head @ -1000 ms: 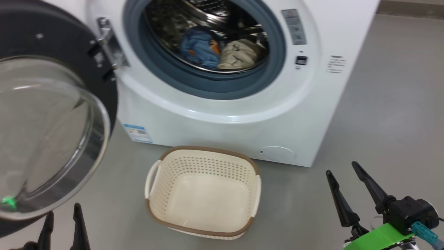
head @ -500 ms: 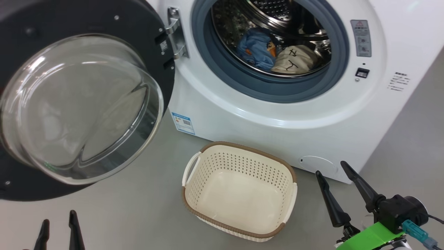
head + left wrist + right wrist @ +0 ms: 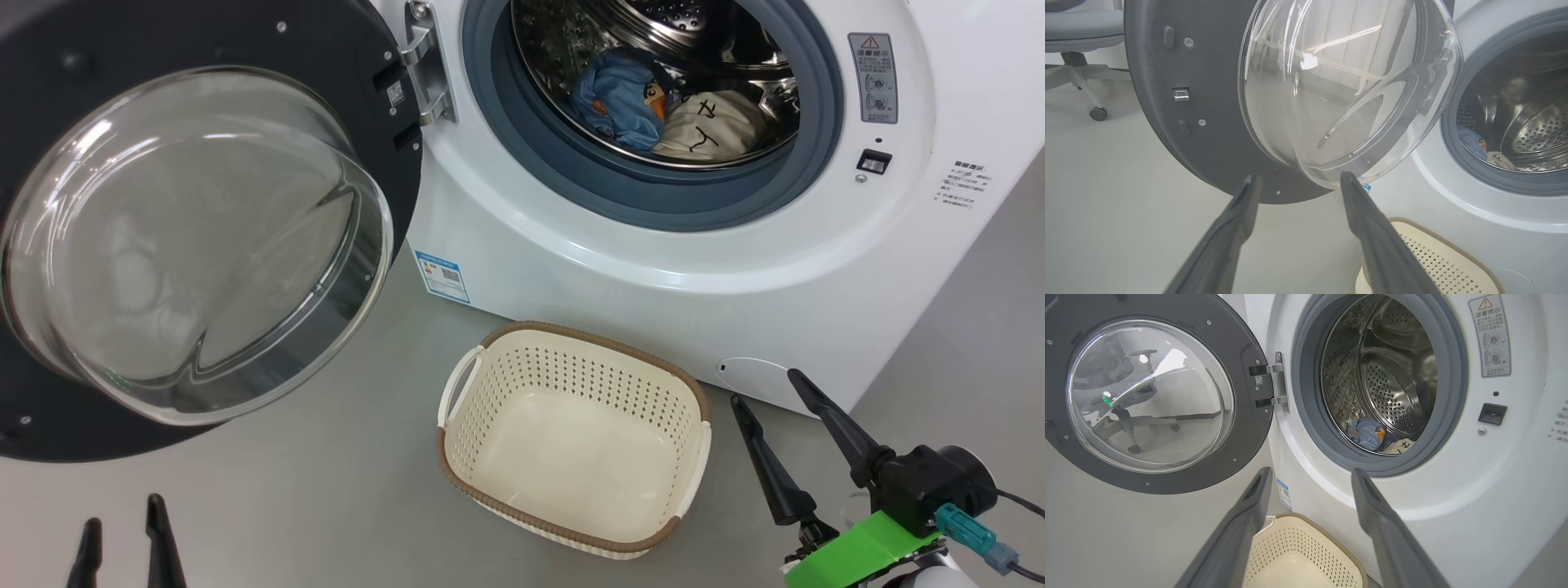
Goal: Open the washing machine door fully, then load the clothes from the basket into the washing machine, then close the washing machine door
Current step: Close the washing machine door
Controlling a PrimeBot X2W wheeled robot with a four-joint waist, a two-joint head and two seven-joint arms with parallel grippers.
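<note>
The white washing machine (image 3: 653, 269) (image 3: 1453, 490) stands with its door (image 3: 196, 237) (image 3: 1339, 90) (image 3: 1151, 396) swung wide to the left. Inside the steel drum lie the clothes, a light blue garment (image 3: 624, 98) (image 3: 1367, 433) and a cream one with black marks (image 3: 710, 126) (image 3: 1498, 159). The cream basket (image 3: 571, 441) (image 3: 1298, 555) (image 3: 1437, 261) sits on the floor in front of the washer with nothing in it. At the lower left my left gripper (image 3: 118, 523) (image 3: 1296, 181) is open, its tips just below the door's glass bowl. Right of the basket my right gripper (image 3: 767, 388) (image 3: 1310, 473) is open and holds nothing.
Grey floor (image 3: 343, 490) lies around the basket and under the open door. An office chair's wheeled base (image 3: 1081, 81) stands behind the door on the left. The door hinge (image 3: 424, 65) and the latch slot (image 3: 873, 162) flank the drum's mouth.
The head camera has swung left, so the whole picture has shifted right and the door shows more fully. Both grippers remain open low in the view; basket and clothes lie as before.
</note>
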